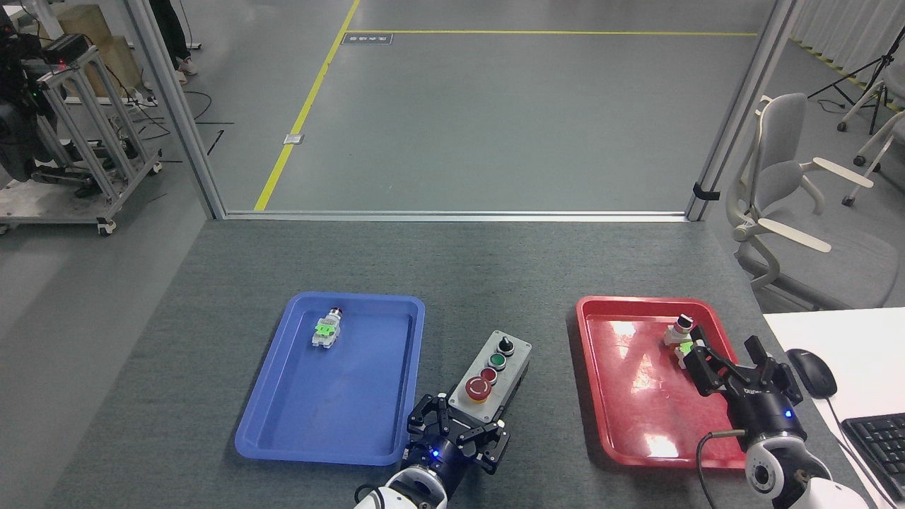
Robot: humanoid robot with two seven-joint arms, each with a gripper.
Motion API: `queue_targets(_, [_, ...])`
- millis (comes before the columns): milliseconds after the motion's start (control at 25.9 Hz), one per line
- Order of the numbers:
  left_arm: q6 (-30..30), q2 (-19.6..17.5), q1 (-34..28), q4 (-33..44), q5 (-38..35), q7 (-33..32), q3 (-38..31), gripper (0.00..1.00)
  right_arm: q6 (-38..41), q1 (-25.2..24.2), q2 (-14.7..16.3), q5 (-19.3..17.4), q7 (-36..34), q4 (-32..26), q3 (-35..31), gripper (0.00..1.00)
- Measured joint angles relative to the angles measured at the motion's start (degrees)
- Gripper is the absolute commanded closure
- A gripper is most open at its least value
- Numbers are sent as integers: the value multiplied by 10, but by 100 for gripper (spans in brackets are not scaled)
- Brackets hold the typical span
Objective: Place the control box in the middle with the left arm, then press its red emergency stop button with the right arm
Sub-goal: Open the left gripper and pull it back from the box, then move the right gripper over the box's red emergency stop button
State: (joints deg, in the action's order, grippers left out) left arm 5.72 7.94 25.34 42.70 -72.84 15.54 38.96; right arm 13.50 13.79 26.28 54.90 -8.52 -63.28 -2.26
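The light-grey control box lies tilted on the dark grey table surface, in the gap between the two trays. Its black knob points away from me. The red emergency stop button sits at its near end. My left gripper comes up from the bottom edge, and its black fingers are closed around that near end. My right gripper hovers over the right side of the red tray with its fingers spread and nothing between them, well to the right of the box.
A blue tray to the left holds a small switch part with a green clip. A similar part lies in the red tray. A mouse and keyboard sit on a white desk at right, with a chair behind.
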Motion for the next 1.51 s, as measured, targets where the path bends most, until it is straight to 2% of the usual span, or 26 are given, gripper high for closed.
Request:
queue_targets(271, [8, 0, -1, 1, 19, 14, 3, 1, 2, -2, 1, 1, 0, 0, 2, 0])
queue_targets(348, [29, -1, -15, 30, 17, 15, 7, 1, 2, -2, 1, 2, -1, 0, 2, 0])
queue_targets(464, [78, -12, -61, 114, -2, 10, 7, 1, 3, -1, 6, 2, -2, 0, 3, 2])
queue_targets(502, [92, -22, -77, 148, -12, 10, 4, 1, 1, 0, 8, 2, -3, 0, 4, 11])
queue_targets(618, [123, -58, -125, 237, -37, 6, -19, 1, 0, 10, 15, 2, -4, 0, 11, 58])
queue_targets(696, [125, -78, -149, 285, -45, 6, -39, 1, 8, 21, 19, 2, -5, 0, 28, 64])
queue_targets(773, [130, -101, -166, 330, -48, 6, -66, 1, 15, 40, 21, 2, -5, 0, 58, 91])
queue_targets(812, [130, -113, -172, 347, -49, 6, -81, 1, 18, 48, 21, 2, -6, -1, 75, 100])
queue_targets(966, [125, -141, -189, 383, -47, -6, -146, 1, 37, 92, 22, 2, -7, 0, 160, 100])
queue_targets(1121, [103, -152, -194, 391, -41, -60, -217, 1, 69, 125, 15, 5, -7, 5, 254, 100])
queue_targets(1275, [29, -154, -195, 392, -36, -90, -298, 1, 113, 141, 0, 7, -2, 23, 329, 100])
queue_targets(1507, [-86, -159, -195, 391, -35, -90, -384, 1, 139, 146, -34, 8, 2, 54, 405, 100])
